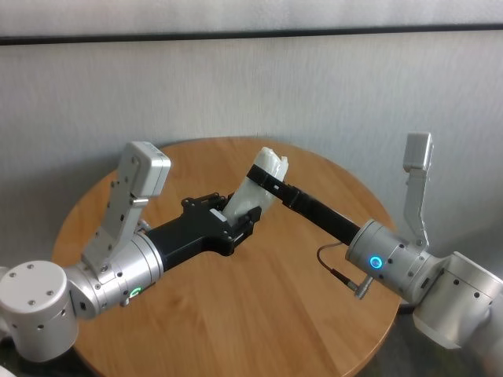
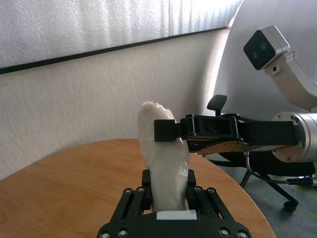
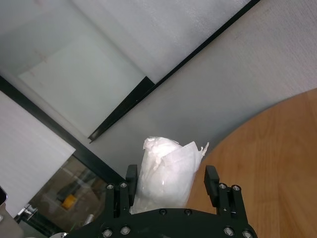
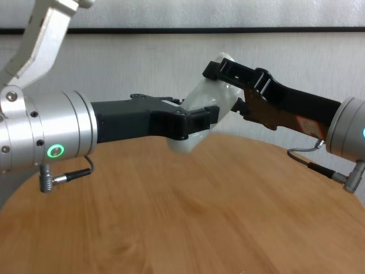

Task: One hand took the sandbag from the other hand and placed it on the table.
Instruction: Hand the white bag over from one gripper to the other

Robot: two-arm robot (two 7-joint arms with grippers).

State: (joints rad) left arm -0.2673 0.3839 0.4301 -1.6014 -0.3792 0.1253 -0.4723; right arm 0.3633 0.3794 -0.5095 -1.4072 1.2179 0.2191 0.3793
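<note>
The white, crinkled sandbag [image 1: 257, 191] stands tilted in the air over the round wooden table [image 1: 236, 314]. My left gripper [image 1: 233, 217], the one with the green ring, is shut on its lower end [image 2: 167, 168]. The right gripper [image 1: 266, 177], with the blue ring, reaches in from the right, its fingers on either side of the bag's upper end [image 3: 166, 171]. In the right wrist view one finger [image 3: 131, 178] lies against the bag and the other finger [image 3: 212, 181] stands a little off it. The chest view shows both grippers meeting at the sandbag [image 4: 208, 100].
A pale wall with a dark horizontal strip [image 1: 251, 33] runs behind the table. Beyond the table's right edge, an office chair's base [image 2: 287, 198] stands on the floor. Bare wood [image 4: 171, 217] lies below both arms.
</note>
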